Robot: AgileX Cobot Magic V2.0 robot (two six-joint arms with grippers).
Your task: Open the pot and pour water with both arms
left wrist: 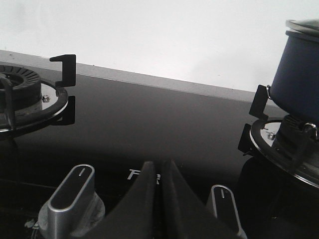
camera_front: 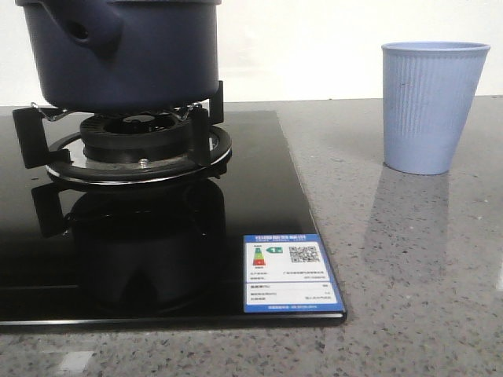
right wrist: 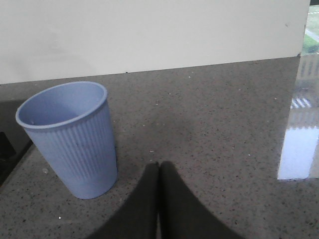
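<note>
One pot [camera_front: 118,51] sits on the burner grate [camera_front: 134,145] of the black glass hob [camera_front: 259,188], raised over the flame ring as for heating, its stubby handle [camera_front: 82,31] turned toward the camera and a lid rim [left wrist: 304,26] apparently still on it; one light blue cup [camera_front: 432,106] stands upright on the stone counter [camera_front: 409,267] beside the hob, mouth up, probably to receive the water. Both grippers hold nothing: the left gripper [left wrist: 158,172] has its fingers pressed together above two knobs [left wrist: 72,191], the right gripper [right wrist: 158,172] likewise closed just beside the cup

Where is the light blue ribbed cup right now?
In the front view, the light blue ribbed plastic cup stands upright on the grey speckled countertop, right of the black glass stove and the dark navy-blue pot.
</note>
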